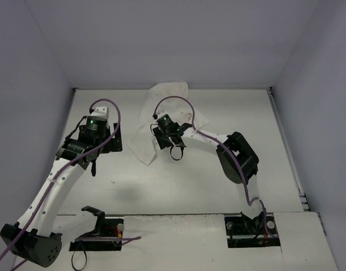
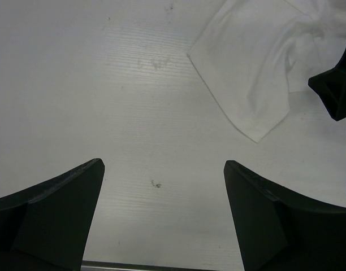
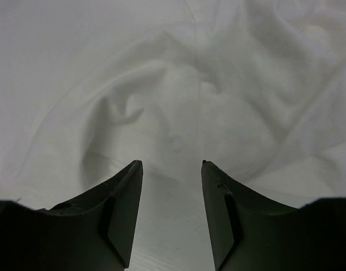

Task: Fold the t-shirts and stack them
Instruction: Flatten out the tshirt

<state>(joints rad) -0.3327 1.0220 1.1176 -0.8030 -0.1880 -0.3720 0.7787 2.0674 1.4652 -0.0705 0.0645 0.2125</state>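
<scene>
T-shirt, white and crumpled, under half-parted right claw — grip unclear — left claw gaping nearby

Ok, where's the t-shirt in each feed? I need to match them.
Top external: t-shirt crumpled at the far middle of the table, under the right gripper.
Left wrist: t-shirt in the upper right corner.
Right wrist: t-shirt fills the view beyond the jaws.
Shared landmark: the right gripper, black at the left wrist view's right edge.
</scene>
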